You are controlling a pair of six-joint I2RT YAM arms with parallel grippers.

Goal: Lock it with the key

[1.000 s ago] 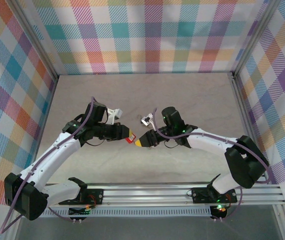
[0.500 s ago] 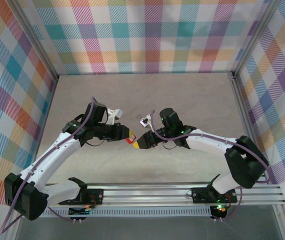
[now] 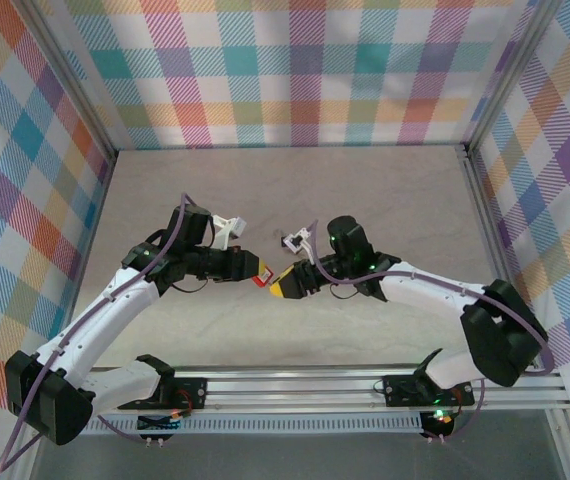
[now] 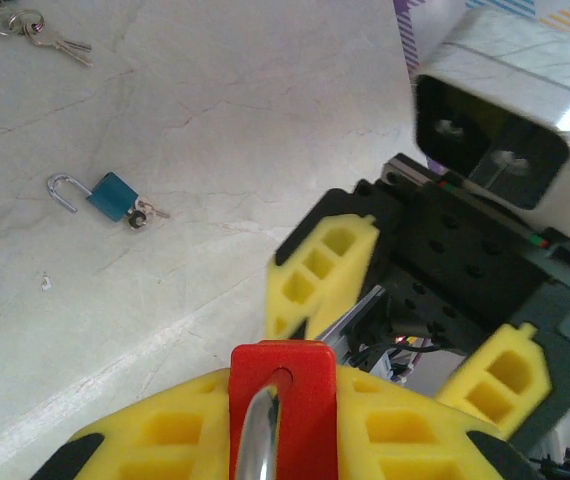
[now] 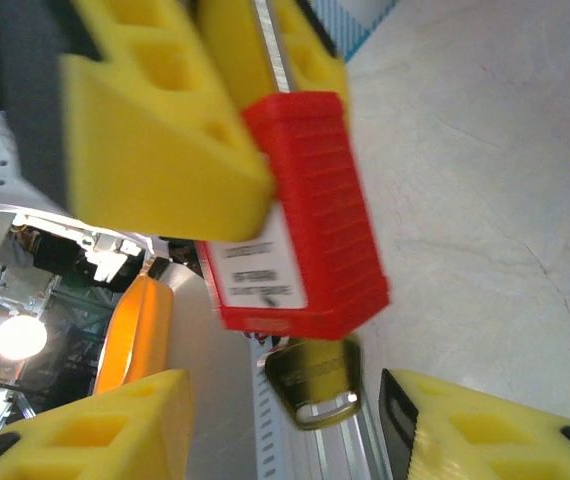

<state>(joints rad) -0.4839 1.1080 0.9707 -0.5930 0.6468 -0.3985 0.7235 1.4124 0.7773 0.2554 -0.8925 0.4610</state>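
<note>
My left gripper [image 4: 283, 432] is shut on a red padlock [image 4: 283, 395], its yellow pads pressed on both flat sides and the silver shackle [image 4: 257, 445] pointing back at the camera. In the right wrist view the same red padlock [image 5: 300, 210] shows a white label. A small metal key [image 5: 312, 385] sticks out of its bottom face. My right gripper [image 5: 290, 430] is open, its yellow fingers [image 5: 100, 430] standing apart on either side of the key without touching it. From above, both grippers meet at mid-table around the padlock [image 3: 263, 275].
A small blue padlock [image 4: 115, 197] with an open shackle lies on the pale tabletop [image 4: 195, 120]. A ring of spare keys [image 4: 40, 30] lies farther off. Plaid walls [image 3: 295, 70] close in three sides, and a metal rail [image 3: 365, 385] runs along the near edge.
The right gripper's jaws have opened and let go of the key, which stays in the padlock. The left gripper keeps its hold and has hardly moved.
</note>
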